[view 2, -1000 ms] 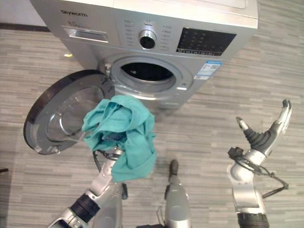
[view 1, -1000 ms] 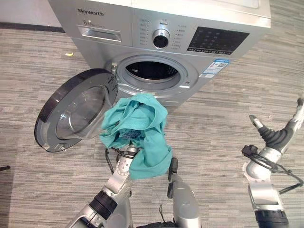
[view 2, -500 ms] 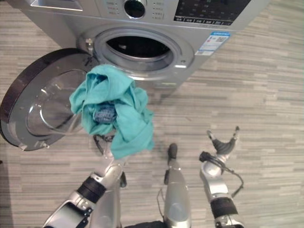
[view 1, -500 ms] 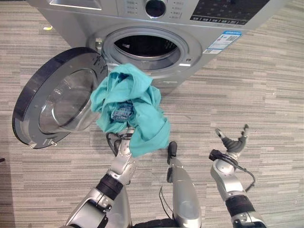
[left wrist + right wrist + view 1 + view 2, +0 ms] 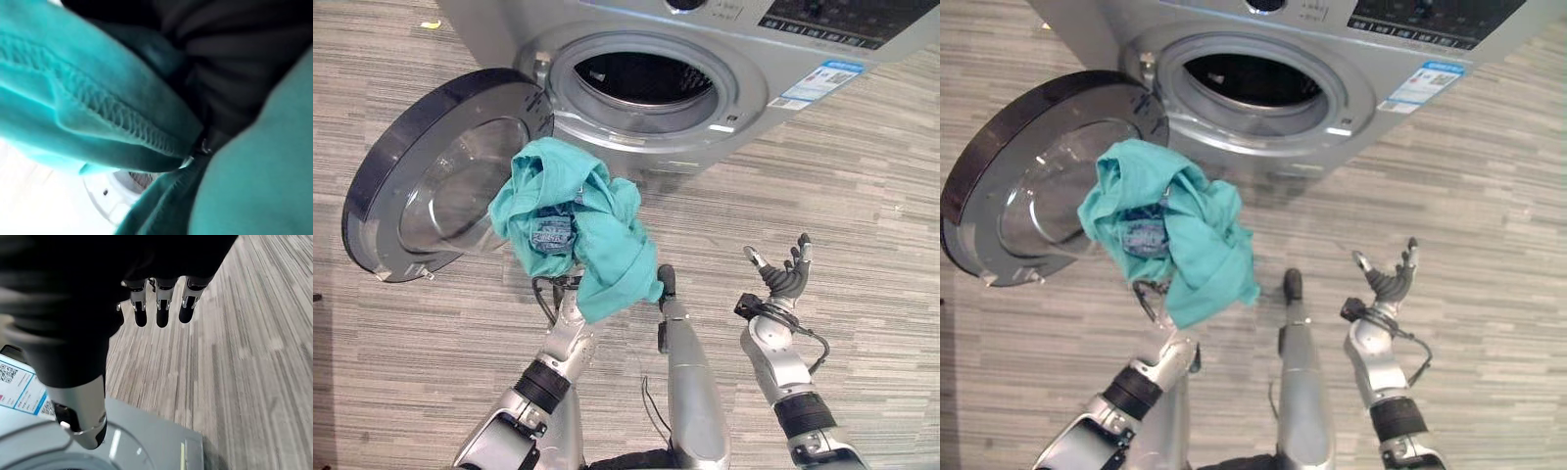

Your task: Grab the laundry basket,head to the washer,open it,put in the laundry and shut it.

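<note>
The left hand (image 5: pixel 570 305) is raised under a bunched teal garment (image 5: pixel 576 235) that drapes over it, its fingers curled in a grip on the fabric; the cloth hangs just in front of the washer (image 5: pixel 764 88), beside the swung-out door (image 5: pixel 431 186). The right hand (image 5: pixel 781 279) is lifted above the wood-patterned floor (image 5: pixel 862 225), fingers spread and holding nothing.

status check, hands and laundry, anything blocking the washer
Left hand up under teal cloth, gripping it. Right hand open, empty. Washer door open, drum opening unblocked.
</note>
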`<state>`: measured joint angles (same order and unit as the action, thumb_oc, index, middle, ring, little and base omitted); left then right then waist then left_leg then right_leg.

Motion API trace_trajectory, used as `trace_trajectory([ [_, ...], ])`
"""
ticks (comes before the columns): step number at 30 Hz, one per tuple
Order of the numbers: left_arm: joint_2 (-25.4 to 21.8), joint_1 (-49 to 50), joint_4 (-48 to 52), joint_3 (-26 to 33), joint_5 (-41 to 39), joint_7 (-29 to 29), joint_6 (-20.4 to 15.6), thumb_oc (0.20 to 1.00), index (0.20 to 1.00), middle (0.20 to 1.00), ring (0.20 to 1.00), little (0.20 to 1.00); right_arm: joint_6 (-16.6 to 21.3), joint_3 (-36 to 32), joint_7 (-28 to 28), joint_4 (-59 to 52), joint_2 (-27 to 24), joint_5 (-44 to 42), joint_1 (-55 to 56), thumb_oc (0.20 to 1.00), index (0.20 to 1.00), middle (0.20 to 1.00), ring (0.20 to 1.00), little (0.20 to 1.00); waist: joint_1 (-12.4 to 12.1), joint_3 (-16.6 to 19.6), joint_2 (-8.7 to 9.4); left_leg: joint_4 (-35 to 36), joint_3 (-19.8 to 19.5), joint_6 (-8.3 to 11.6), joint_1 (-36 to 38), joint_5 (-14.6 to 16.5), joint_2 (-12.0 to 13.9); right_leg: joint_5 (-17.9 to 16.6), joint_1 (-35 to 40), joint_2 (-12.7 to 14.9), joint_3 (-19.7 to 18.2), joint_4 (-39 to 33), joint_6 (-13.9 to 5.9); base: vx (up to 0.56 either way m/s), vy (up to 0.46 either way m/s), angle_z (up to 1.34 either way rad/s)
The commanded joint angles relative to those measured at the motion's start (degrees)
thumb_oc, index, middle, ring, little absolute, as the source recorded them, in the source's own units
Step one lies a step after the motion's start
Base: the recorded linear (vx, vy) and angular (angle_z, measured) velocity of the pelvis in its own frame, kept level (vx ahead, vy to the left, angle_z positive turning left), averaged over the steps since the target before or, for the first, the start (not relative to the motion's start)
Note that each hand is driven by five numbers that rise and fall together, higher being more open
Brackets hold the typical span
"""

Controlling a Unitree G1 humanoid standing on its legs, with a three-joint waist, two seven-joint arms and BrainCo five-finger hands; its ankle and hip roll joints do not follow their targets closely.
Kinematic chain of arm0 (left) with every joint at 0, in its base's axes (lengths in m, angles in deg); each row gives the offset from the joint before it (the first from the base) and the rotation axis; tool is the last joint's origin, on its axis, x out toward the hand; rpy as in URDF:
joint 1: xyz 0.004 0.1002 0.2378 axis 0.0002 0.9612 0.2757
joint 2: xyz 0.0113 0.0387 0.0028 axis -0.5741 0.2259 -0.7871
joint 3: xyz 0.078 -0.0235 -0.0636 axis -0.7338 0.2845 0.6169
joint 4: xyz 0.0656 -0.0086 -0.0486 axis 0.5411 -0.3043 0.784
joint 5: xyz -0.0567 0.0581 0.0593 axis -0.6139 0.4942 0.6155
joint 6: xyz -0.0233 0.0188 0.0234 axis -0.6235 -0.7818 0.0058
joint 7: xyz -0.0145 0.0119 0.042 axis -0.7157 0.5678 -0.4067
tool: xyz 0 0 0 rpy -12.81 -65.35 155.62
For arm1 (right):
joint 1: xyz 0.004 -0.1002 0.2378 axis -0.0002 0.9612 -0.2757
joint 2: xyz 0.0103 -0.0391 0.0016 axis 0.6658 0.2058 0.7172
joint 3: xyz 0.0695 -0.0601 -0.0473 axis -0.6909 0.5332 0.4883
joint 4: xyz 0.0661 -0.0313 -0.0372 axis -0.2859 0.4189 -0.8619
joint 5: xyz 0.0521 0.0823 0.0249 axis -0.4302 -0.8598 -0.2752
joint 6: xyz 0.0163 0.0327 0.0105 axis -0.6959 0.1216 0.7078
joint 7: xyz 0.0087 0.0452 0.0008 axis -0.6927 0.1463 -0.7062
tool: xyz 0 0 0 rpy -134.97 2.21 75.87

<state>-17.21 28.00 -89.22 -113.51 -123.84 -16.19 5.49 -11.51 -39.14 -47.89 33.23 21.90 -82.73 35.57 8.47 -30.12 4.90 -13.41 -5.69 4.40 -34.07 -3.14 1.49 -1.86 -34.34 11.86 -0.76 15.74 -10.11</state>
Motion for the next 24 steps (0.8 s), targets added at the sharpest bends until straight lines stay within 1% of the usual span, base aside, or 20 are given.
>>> trace_trajectory([
  [1, -0.49, -2.73, 5.05, -0.17, 4.57, 0.21, -3.28, 0.200, 0.200, 0.200, 0.200, 0.200, 3.18, -2.30, -0.43, -3.47, -1.61, 0.22, 0.41, 1.000, 1.000, 1.000, 1.000, 1.000, 0.02, 0.33, 1.03, -9.71, 0.18, -0.80, 0.57, 14.60, 1.13, -5.86, -1.32, 5.02, -1.92, -9.76, -0.30, 0.04, -0.167, 0.31],
  [2, -0.59, -2.89, 5.44, -0.65, 4.49, 0.73, -3.13, 0.200, 0.200, 0.200, 0.200, 0.200, 3.29, -2.24, -0.95, -3.73, -1.80, 1.31, -0.37, 1.000, 1.000, 1.000, 1.000, 1.000, 0.11, 0.33, 0.75, -7.62, 0.00, -0.17, 0.02, 13.60, 2.28, -5.22, -2.40, 4.02, -0.91, -9.44, 0.04, 0.02, -0.145, 0.18],
  [3, -0.69, -3.06, 5.52, -0.83, 4.38, 0.82, -3.04, 0.200, 0.200, 0.200, 0.200, 0.200, 3.31, -2.18, -1.16, -3.91, -1.76, 1.54, -0.48, 1.000, 1.000, 1.000, 1.000, 1.000, 0.37, 0.33, 0.78, -6.76, -0.01, 0.02, -0.61, 12.72, 2.50, -5.26, -3.33, 4.02, -0.69, -9.39, 0.11, 0.03, -0.195, 0.08],
  [5, -0.41, -3.11, 5.29, -1.57, 4.02, 1.14, -2.73, 0.200, 0.200, 0.200, 0.200, 0.200, 3.62, -2.24, -1.49, -3.87, -1.51, 1.42, -0.41, 1.000, 1.000, 1.000, 1.000, 1.000, 0.43, 0.33, 0.33, -5.09, -0.25, 0.68, -0.96, 12.06, 3.68, -4.28, -4.33, 2.97, -0.34, -8.82, 0.44, 0.03, -0.148, 0.00],
  [9, 1.00, -2.34, 4.47, -1.95, -0.10, 2.24, -2.75, 0.200, 0.200, 0.200, 0.200, 0.200, 4.12, -2.40, -2.07, -3.36, -0.67, -0.57, 0.08, 1.000, 1.000, 1.000, 1.000, 1.000, 0.87, 0.33, -0.14, -1.20, -0.18, 1.63, -1.46, 10.12, 5.20, -3.00, -6.92, 1.74, 0.00, -7.55, 0.91, 0.02, -0.108, 0.03],
  [12, 1.88, -2.13, 3.16, -1.79, -1.79, 2.39, -2.84, 0.200, 0.200, 0.200, 0.200, 0.200, 4.79, -2.46, -2.46, -3.19, -0.11, -1.77, 0.00, 1.000, 1.000, 1.000, 1.000, 1.000, 1.07, 0.33, -0.15, 0.12, -0.14, 2.04, -2.30, 9.19, 5.96, -2.36, -8.31, 1.26, 0.31, -6.90, 1.15, 0.01, -0.120, 0.02],
  [14, 2.69, -3.02, 1.64, -1.64, -2.84, 1.97, -2.77, 0.200, 0.200, 0.200, 0.200, 0.200, 5.44, -2.06, -2.81, -3.94, 0.35, -2.30, 0.00, 1.000, 1.000, 1.000, 1.000, 1.000, 1.42, 0.33, -0.08, 1.30, -0.06, 2.69, -3.51, 8.24, 7.14, -1.71, -10.51, 0.54, 0.67, -5.90, 1.37, 0.03, -0.172, 0.06],
  [18, 3.42, -6.57, 0.20, -0.82, -3.46, 0.86, -3.51, 0.200, 0.200, 0.200, 0.200, 0.200, 6.44, -1.39, -2.86, -4.93, -0.04, -2.08, -0.15, 1.000, 1.000, 1.000, 1.000, 1.000, 2.36, 0.33, 0.26, 1.30, 0.14, 3.61, -6.01, 7.78, 8.72, -0.35, -14.48, -0.60, 1.24, -3.17, 1.85, 0.03, -0.137, 0.04],
  [22, 4.81, -12.10, -3.54, 1.67, -4.46, -1.71, -4.64, 0.200, 0.200, 0.200, 0.200, 0.200, 7.66, -0.55, -3.17, -5.10, 0.22, -2.38, -0.54, 1.000, 1.000, 1.000, 1.000, 1.000, 3.47, 0.33, 0.92, 0.70, -0.05, 4.51, -8.24, 7.97, 10.78, 1.16, -18.51, -2.33, 1.80, 0.26, 2.28, 0.06, -0.144, 0.03],
  [23, 5.36, -13.32, -4.32, 2.10, -4.94, -2.08, -4.82, 0.200, 0.200, 0.200, 0.200, 0.200, 7.80, -0.24, -3.27, -4.92, 0.30, -2.32, -0.60, 1.000, 1.000, 1.000, 1.000, 1.000, 3.41, 0.33, 0.71, 0.47, -0.14, 4.72, -7.57, 9.63, 11.71, 3.23, -18.24, -3.00, 2.03, 1.36, 1.89, 0.03, -0.105, -0.02],
  [24, 5.37, -13.51, -4.38, 2.10, -4.95, -2.02, -4.87, 0.200, 0.200, 0.200, 0.200, 0.200, 7.85, -0.31, -3.29, -4.97, 0.27, -2.34, -0.70, 1.000, 1.000, 1.000, 1.000, 1.000, 3.65, 0.33, 1.02, 0.39, -0.06, 4.73, -8.74, 8.15, 11.25, 1.59, -19.22, -2.64, 2.07, 0.95, 2.32, 0.04, -0.148, -0.05],
])
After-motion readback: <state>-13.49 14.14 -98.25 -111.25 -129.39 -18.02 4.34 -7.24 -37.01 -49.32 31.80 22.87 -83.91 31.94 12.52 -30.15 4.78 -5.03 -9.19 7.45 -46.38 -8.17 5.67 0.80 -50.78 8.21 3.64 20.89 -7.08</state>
